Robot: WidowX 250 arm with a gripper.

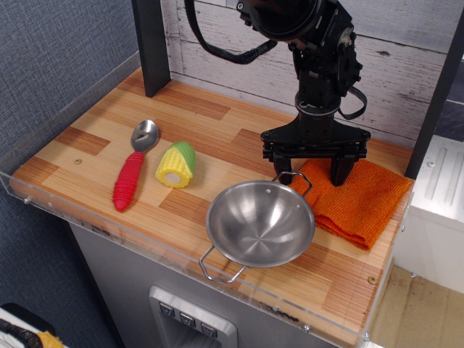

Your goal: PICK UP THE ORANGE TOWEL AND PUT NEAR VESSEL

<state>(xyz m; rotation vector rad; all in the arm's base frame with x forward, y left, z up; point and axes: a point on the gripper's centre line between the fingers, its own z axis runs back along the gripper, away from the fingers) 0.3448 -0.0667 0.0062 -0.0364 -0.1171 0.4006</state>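
The orange towel (359, 203) lies flat on the wooden counter at the right, next to the steel vessel (259, 223), with its left edge at the vessel's rim. My black gripper (314, 172) stands over the towel's far left part. Its fingers are spread wide; the right fingertip (339, 174) rests on or just above the cloth, and the left fingertip is by the vessel's far wire handle (291, 176). It holds nothing.
A steel spoon with a red ribbed handle (133, 172) and a toy corn cob (176, 164) lie at the left. A clear plastic lip (167, 250) runs along the counter's front edge. A black post (151, 43) stands at the back left. A plank wall is behind.
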